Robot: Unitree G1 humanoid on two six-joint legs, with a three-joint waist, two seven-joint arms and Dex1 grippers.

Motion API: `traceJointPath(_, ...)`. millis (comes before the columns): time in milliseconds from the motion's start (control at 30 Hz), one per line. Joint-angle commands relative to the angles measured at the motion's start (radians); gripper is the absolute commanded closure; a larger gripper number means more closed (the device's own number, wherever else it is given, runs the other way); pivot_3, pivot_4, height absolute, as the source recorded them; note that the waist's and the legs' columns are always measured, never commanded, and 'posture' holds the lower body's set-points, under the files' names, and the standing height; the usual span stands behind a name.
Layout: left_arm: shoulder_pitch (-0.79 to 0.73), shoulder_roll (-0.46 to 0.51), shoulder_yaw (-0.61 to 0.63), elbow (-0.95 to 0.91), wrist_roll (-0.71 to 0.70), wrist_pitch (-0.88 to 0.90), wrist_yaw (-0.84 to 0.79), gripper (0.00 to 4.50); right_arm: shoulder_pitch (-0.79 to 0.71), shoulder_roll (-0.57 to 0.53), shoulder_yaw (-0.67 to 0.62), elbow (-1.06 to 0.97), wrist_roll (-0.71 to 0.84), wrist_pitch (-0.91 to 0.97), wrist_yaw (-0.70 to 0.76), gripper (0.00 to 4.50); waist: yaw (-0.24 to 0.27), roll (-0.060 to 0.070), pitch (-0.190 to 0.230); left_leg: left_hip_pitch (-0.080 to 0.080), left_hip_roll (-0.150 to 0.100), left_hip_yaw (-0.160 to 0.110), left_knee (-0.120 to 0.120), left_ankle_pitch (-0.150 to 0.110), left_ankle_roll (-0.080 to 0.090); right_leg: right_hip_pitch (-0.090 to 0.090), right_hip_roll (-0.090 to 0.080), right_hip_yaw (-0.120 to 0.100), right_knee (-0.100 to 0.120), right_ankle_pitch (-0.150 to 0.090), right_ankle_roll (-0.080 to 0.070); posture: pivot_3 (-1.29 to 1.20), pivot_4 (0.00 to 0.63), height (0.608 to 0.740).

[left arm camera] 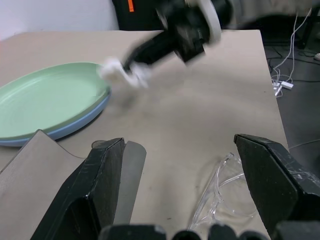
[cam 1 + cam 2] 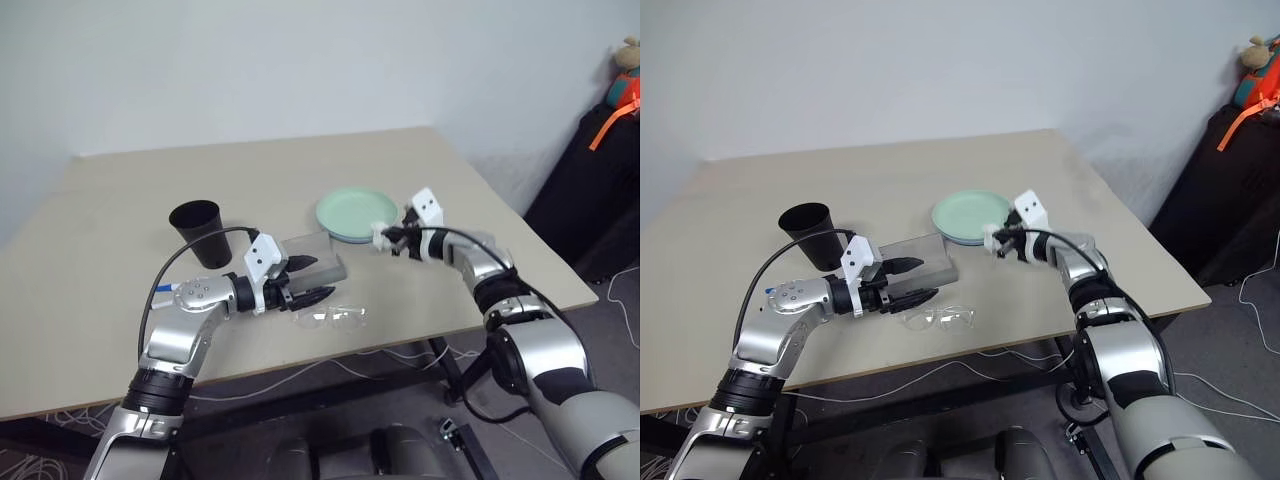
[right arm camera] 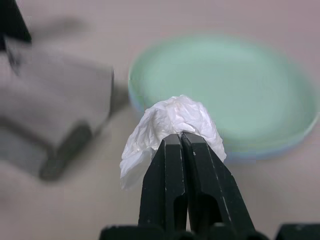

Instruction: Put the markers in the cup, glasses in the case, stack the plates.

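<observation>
The mint green plate (image 2: 355,210) lies on the light blue plate (image 1: 75,125), behind the grey case (image 2: 318,258). The clear glasses (image 2: 335,317) rest near the table's front edge. My left gripper (image 2: 320,278) hovers open in front of the case, just left of the glasses (image 1: 225,192). My right gripper (image 2: 384,240) is raised beside the plates, shut on a white paper wad (image 3: 172,125). The black cup (image 2: 197,230) stands upright to the left. The blue end of a marker (image 2: 163,288) peeks out beside my left forearm.
The table's right edge (image 2: 530,250) runs close to my right arm. Black luggage with an orange strap (image 2: 600,150) stands off the table at the right. Cables lie on the floor under the table.
</observation>
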State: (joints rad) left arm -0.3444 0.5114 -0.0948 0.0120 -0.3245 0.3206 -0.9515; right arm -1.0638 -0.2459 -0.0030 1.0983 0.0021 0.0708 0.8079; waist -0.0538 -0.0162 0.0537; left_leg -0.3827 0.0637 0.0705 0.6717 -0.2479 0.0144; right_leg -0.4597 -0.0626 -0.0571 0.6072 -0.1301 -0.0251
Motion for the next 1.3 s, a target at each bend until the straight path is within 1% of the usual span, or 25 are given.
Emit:
traceJointPath(33, -0.024, 0.003, 0.004, -0.015, 0.006, -0.019, -0.004, 0.77, -0.065, 0.011, -0.015, -0.007, 0.016, -0.036, -0.027, 4.47, 0.001, 0.000, 0.000, 0.000, 0.000, 0.000, 0.000, 0.000, 0.000, 0.000, 0.000, 0.000, 0.000, 0.000, 0.000, 0.00, 0.000, 0.740)
traceJointPath(200, -0.032, -0.007, -0.005, -0.009, 0.013, -0.024, -0.005, 0.77, -0.146, 0.063, -0.017, 0.132, -0.021, -0.076, -0.169, 4.47, 0.000, 0.000, 0.000, 0.000, 0.000, 0.000, -0.002, 0.000, 0.000, 0.000, 0.000, 0.000, -0.001, 0.000, 0.000, 0.00, 0.000, 0.740)
traceJointPath(333, -0.027, -0.012, 0.000, -0.017, 0.015, -0.025, 0.001, 0.77, -0.171, 0.086, -0.024, 0.188, -0.032, -0.092, -0.229, 4.47, 0.001, 0.000, 0.000, -0.001, 0.000, 0.000, -0.002, 0.000, 0.000, -0.001, 0.000, 0.000, -0.002, 0.000, 0.001, 0.00, 0.000, 0.740)
traceJointPath(367, -0.023, -0.012, 0.003, -0.021, 0.015, -0.023, 0.004, 0.77, -0.174, 0.088, -0.027, 0.195, -0.032, -0.098, -0.234, 4.08, 0.001, 0.000, 0.000, -0.002, 0.000, 0.000, -0.002, 0.000, 0.000, -0.001, 0.000, 0.000, -0.002, 0.001, 0.001, 0.00, 0.000, 0.740)
traceJointPath(433, -0.011, -0.009, 0.009, -0.033, 0.014, -0.020, 0.011, 0.77, -0.175, 0.090, -0.029, 0.203, -0.038, -0.119, -0.247, 3.57, 0.001, 0.000, 0.000, -0.002, 0.000, 0.000, -0.002, 0.000, 0.000, -0.001, 0.000, 0.000, -0.002, 0.001, 0.002, 0.00, 0.000, 0.740)
traceJointPath(567, 0.016, -0.001, 0.017, -0.057, 0.009, -0.014, 0.019, 0.77, -0.162, 0.094, -0.040, 0.203, -0.034, -0.154, -0.244, 2.21, 0.001, 0.000, 0.000, -0.001, 0.000, 0.000, -0.003, 0.000, 0.000, -0.001, 0.000, 0.000, -0.002, 0.001, 0.002, 0.00, 0.000, 0.740)
traceJointPath(633, 0.020, 0.001, 0.017, -0.060, 0.009, -0.014, 0.021, 0.77, -0.152, 0.090, -0.037, 0.199, -0.040, -0.175, -0.245, 1.62, 0.000, 0.000, 0.000, -0.001, 0.000, 0.000, -0.003, 0.000, 0.000, -0.001, 0.000, 0.000, -0.002, 0.001, 0.002, 0.00, 0.000, 0.740)
traceJointPath(767, 0.002, 0.016, 0.016, -0.043, 0.019, -0.021, 0.013, 0.77, -0.115, 0.069, -0.038, 0.179, -0.033, -0.208, -0.200, 1.62, 0.000, 0.000, 0.000, 0.000, 0.000, 0.000, -0.003, 0.000, 0.000, 0.000, 0.000, 0.000, -0.001, 0.001, 0.001, 0.00, 0.000, 0.740)
traceJointPath(867, -0.045, 0.068, -0.004, 0.012, 0.045, -0.032, -0.048, 0.77, -0.023, 0.033, -0.015, 0.114, -0.027, -0.265, -0.041, 1.62, 0.003, -0.001, 0.000, 0.000, 0.000, 0.000, -0.003, 0.000, 0.000, 0.000, 0.000, 0.000, -0.002, 0.001, 0.001, 0.00, 0.000, 0.740)
traceJointPath(1067, -0.159, 0.152, -0.061, 0.113, 0.065, -0.048, -0.231, 0.77, 0.158, -0.018, 0.030, -0.070, -0.016, -0.319, 0.142, 1.62, 0.001, -0.001, 0.000, 0.000, -0.001, 0.000, -0.003, 0.000, 0.000, 0.000, 0.000, 0.001, -0.002, 0.001, 0.002, 0.00, 0.000, 0.740)
traceJointPath(1167, -0.245, 0.179, -0.120, 0.196, 0.098, -0.081, -0.355, 0.77, 0.268, -0.039, 0.031, -0.221, 0.039, -0.260, 0.252, 1.62, 0.001, 0.000, 0.000, 0.000, -0.001, 0.000, -0.003, 0.000, 0.000, 0.000, 0.000, 0.001, -0.001, 0.001, 0.002, 0.00, 0.000, 0.740)
traceJointPath(1300, -0.356, 0.165, -0.211, 0.306, 0.151, -0.121, -0.499, 0.77, 0.410, -0.063, 0.032, -0.449, 0.129, -0.134, 0.364, 1.62, 0.002, 0.000, 0.000, 0.001, -0.001, 0.001, -0.003, 0.000, 0.000, 0.000, 0.000, 0.001, -0.001, 0.000, 0.000, 0.00, 0.000, 0.740)
